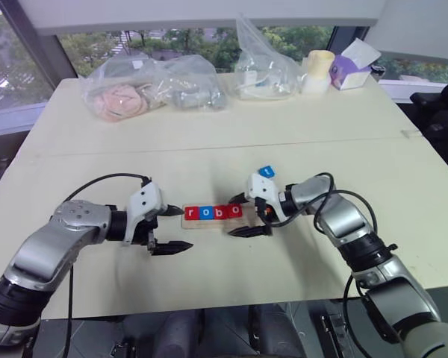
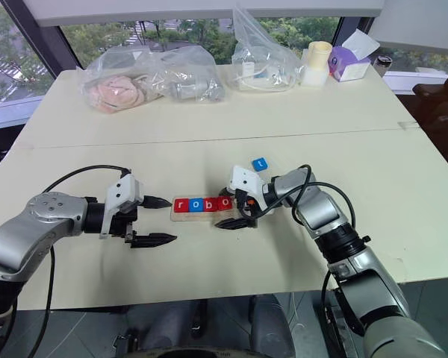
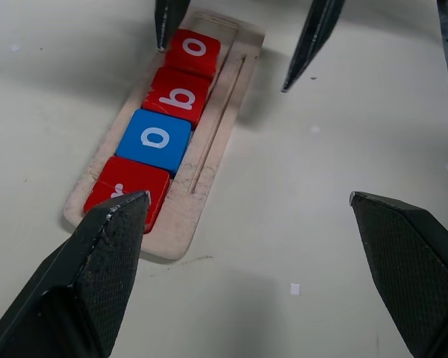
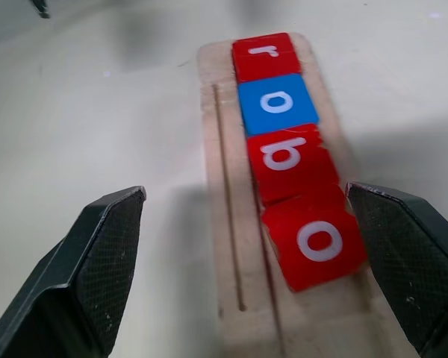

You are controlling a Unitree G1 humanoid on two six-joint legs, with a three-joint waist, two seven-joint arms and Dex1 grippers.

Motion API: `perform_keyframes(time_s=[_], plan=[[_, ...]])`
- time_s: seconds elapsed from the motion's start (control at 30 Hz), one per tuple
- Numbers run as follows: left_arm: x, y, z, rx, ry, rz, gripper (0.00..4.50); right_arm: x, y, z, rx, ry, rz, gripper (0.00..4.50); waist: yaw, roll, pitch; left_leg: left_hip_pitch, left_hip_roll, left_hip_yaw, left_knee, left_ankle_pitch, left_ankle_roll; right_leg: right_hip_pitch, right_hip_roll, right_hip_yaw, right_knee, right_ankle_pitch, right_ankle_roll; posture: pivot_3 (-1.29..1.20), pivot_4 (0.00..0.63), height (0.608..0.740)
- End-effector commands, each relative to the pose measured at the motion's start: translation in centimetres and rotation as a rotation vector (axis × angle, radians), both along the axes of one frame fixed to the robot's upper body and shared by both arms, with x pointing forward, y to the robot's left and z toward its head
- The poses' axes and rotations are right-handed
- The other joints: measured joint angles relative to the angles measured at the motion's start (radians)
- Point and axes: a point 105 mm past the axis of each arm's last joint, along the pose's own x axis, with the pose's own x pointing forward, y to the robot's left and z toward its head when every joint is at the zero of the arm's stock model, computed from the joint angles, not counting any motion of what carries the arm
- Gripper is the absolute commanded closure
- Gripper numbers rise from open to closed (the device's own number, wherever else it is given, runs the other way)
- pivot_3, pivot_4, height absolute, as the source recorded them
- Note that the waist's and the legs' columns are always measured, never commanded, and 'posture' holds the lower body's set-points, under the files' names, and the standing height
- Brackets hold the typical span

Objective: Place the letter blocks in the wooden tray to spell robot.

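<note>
Tray [image 1: 209, 221] holds r-o-b-o — blue t tile [image 1: 266, 171] outside, grippers open.

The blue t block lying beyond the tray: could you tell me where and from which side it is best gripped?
Grip the blue t block by two opposite side edges, coming from above: it lies flat on the table, so probably only its edges offer a hold. The open right gripper is nearest.

Head stereo pair looking down across counter [image 1: 209, 134]; wrist cams close, facing each other along wooden tray [image 3: 209, 142], shared by all.
</note>
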Motion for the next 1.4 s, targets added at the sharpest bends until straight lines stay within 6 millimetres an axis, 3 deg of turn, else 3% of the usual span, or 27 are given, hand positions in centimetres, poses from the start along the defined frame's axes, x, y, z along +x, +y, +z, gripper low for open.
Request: perform_keyframes(time_s=[0.03,0.17,0.3,0.47,0.6,0.7,0.87,1.07,1.17,1.27,1.33,1.4], plan=[[0.2,0.2,0.9,-0.005,-0.043,-0.004,0.0,-0.7,0.3,0.8,0.018,-0.02,0.026,0.07,0.0,0.0,0.0,0.0,0.0,0.0,0.0,0.0,0.0,0.0,0.0,0.0,0.0,0.0,0.0,0.0,0.15,0.74],[0.4,0.1,1.4,-0.008,-0.047,-0.006,0.0,-0.4,0.3,1.3,0.05,-0.034,-0.011,0.07,0.0,0.0,0.0,0.0,0.0,0.0,0.0,0.0,0.0,0.0,0.0,0.0,0.0,0.0,0.0,0.0,0.15,0.74],[0.6,-0.4,2.3,-0.013,-0.061,-0.006,0.0,1.4,-0.3,4.6,0.17,-0.089,-0.15,0.07,0.001,0.0,0.0,0.0,0.0,0.0,0.0,0.0,0.0,0.0,0.0,0.0,0.0,0.0,-0.001,0.0,0.15,0.74],[0.9,-0.7,2.8,-0.026,-0.08,0.001,0.0,2.3,-1.5,5.6,0.22,-0.141,-0.302,0.07,0.001,0.0,0.0,0.0,0.0,0.0,0.0,0.0,0.0,-0.001,0.0,0.0,0.0,0.0,0.0,0.0,0.15,0.74],[1.8,-1.2,4.9,-0.1,-0.144,0.026,0.0,6.6,-4.8,5.4,0.25,-0.19,-0.723,0.07,0.001,0.0,0.0,0.0,0.0,0.0,0.0,0.0,0.0,-0.001,0.0,0.0,0.0,0.001,-0.001,0.0,0.15,0.74],[2.9,-0.8,6.7,-0.169,-0.192,0.094,0.0,7.6,-6.7,4.7,0.268,-0.144,-0.984,0.07,0.002,-0.001,0.0,-0.001,0.0,0.0,0.0,0.001,-0.001,-0.001,0.0,0.0,0.001,0.001,-0.001,0.0,0.15,0.74],[3.5,-0.7,8.2,-0.24,-0.187,0.171,0.0,7.3,-6.3,4.0,0.278,-0.132,-1.115,0.07,-0.005,0.0,0.0,-0.001,0.0,0.001,-0.001,0.001,-0.001,-0.003,0.0,0.001,0.001,0.003,0.002,0.0,0.15,0.74],[3.4,-0.7,6.7,-0.207,-0.169,0.19,0.0,8.6,-5.7,0.8,0.227,-0.105,-1.201,0.07,-0.006,0.0,0.0,-0.001,0.0,0.002,-0.001,0.001,-0.001,-0.003,0.002,0.002,0.001,0.003,0.002,0.0,0.15,0.74],[3.4,-0.5,6.2,-0.198,-0.163,0.195,0.0,9.1,-6.0,-0.1,0.206,-0.117,-1.223,0.92,-0.006,-0.001,-0.001,0.0,0.0,0.003,0.0,0.001,-0.001,-0.003,0.002,0.003,0.001,0.003,0.002,0.0,0.15,0.74],[3.4,-0.2,6.0,-0.199,-0.163,0.199,0.0,9.4,-6.4,0.0,0.203,-0.146,-1.236,2.53,-0.005,-0.001,-0.001,0.0,0.0,0.003,0.0,0.001,-0.001,-0.002,0.002,0.003,0.001,0.003,0.002,0.0,0.15,0.74],[3.5,-0.2,5.9,-0.199,-0.162,0.197,0.0,9.6,-6.4,0.6,0.212,-0.172,-1.233,3.31,-0.006,-0.001,-0.001,0.001,0.0,0.004,0.0,0.001,-0.001,-0.002,0.002,0.003,0.001,0.003,0.001,0.0,0.15,0.74],[3.4,-0.3,5.7,-0.2,-0.159,0.189,0.0,9.7,-6.2,1.3,0.225,-0.203,-1.221,3.28,-0.006,-0.001,-0.001,0.001,0.0,0.004,0.0,0.001,-0.001,-0.002,0.002,0.003,0.001,0.003,0.001,0.0,0.15,0.74]])
